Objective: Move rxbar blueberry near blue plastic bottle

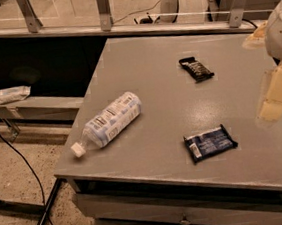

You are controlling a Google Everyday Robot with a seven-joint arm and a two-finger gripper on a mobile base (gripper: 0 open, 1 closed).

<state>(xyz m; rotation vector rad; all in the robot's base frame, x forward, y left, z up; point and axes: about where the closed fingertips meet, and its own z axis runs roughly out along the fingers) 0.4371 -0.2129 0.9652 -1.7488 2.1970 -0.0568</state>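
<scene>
The rxbar blueberry [210, 143], a flat dark navy wrapper with a white patch at its left end, lies near the front of the grey table [146, 68]. The blue plastic bottle [110, 119] lies on its side at the table's left edge, white cap pointing front-left just inside the edge. My gripper [275, 98] hangs at the right edge of the view, above the table, to the right of the bar and a little farther back; it holds nothing that I can see.
A black bar wrapper with white lettering [196, 69] lies further back on the table. A crumpled wrapper [12, 94] rests on a low ledge to the left. Glass railing posts stand behind the table. Cables run over the floor at the left.
</scene>
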